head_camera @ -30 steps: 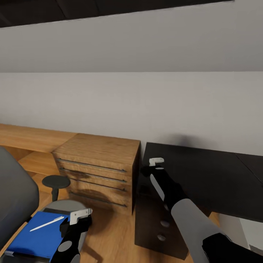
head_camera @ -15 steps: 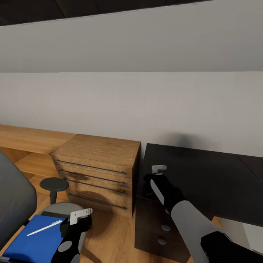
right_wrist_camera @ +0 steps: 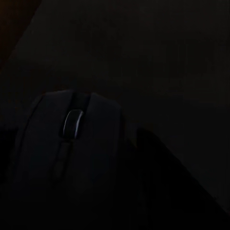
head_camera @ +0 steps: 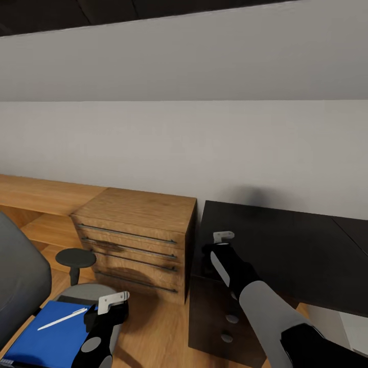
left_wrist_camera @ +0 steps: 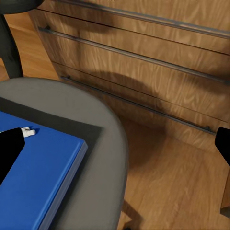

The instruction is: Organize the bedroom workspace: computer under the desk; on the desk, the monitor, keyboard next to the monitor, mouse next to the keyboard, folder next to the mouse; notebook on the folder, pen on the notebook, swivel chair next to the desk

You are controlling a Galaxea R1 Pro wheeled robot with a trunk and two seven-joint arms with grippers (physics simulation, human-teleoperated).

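Observation:
The blue folder (head_camera: 43, 340) lies on the grey swivel chair's seat (head_camera: 84, 292), with a white pen (head_camera: 64, 318) on top. In the left wrist view a dark shadow of the folder (left_wrist_camera: 33, 177) falls on the seat beside it. My left gripper (head_camera: 113, 302) hangs open over the seat's right edge, beside the folder, with nothing between its fingers (left_wrist_camera: 9, 148). My right gripper (head_camera: 221, 238) is low over the left end of the black desk (head_camera: 291, 250). The right wrist view shows the black mouse (right_wrist_camera: 72, 143) held close between its fingers.
A light-wood drawer unit (head_camera: 138, 232) stands against the grey wall between chair and desk, with a low wooden shelf (head_camera: 41, 191) running left from it. The chair's backrest (head_camera: 20, 286) and a round black armrest (head_camera: 76, 257) are at the left. Desk drawers with silver knobs (head_camera: 232, 318) are below my right arm.
One second ago my right gripper was a little higher and farther over the desk; it has come down and back. The view shifted slightly. Nothing has moved in the last half second.

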